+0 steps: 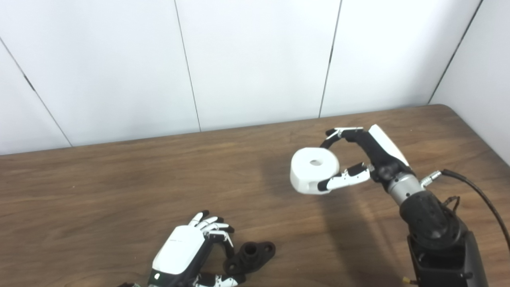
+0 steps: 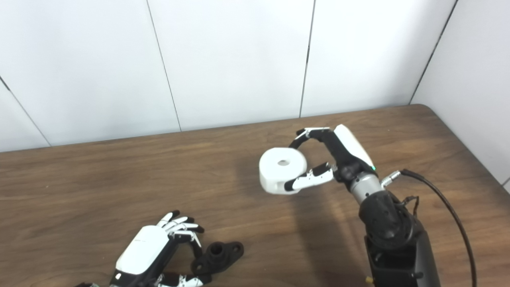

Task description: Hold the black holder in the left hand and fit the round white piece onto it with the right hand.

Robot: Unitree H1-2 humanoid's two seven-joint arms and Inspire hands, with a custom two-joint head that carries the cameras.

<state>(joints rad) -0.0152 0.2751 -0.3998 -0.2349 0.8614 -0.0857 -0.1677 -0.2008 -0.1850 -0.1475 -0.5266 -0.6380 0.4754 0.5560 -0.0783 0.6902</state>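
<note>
Right robot hand [image 1: 358, 159] grips white piece [image 1: 312, 169].

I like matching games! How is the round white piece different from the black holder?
The round white piece is white, thick and drum-shaped; the black holder is black with flat ears. The white piece is gripped by the right hand above the table; the holder sits low at the left hand. Both have a round hole on top.
</note>
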